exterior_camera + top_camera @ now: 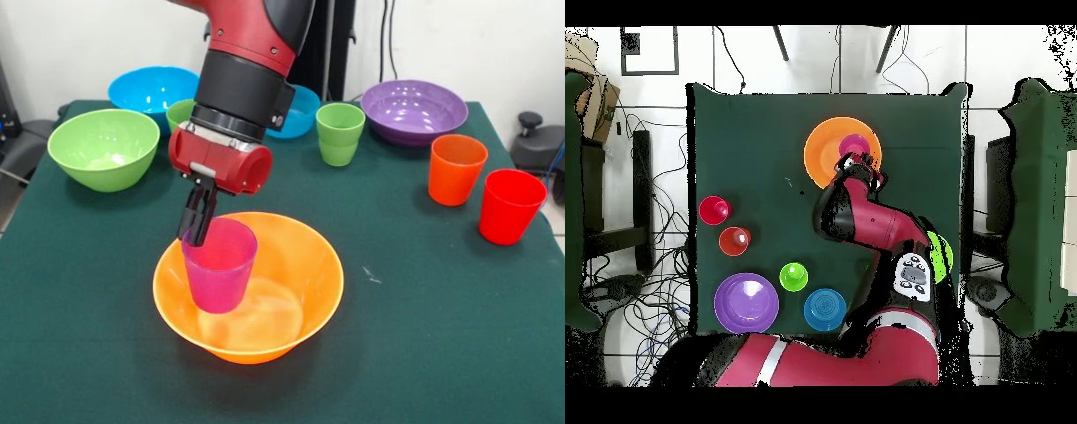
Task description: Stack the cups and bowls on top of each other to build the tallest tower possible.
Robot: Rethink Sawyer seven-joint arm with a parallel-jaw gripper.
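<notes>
With my jaws clenched on the purple cup's [219, 265] near rim, the cup upright inside the orange bowl [300, 291] below them, I run little risk of it toppling on release.

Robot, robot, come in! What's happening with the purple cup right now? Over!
Gripper shut on purple cup rim. Cup upright inside orange bowl. Tower not yet begun. Nothing in the way.
</notes>
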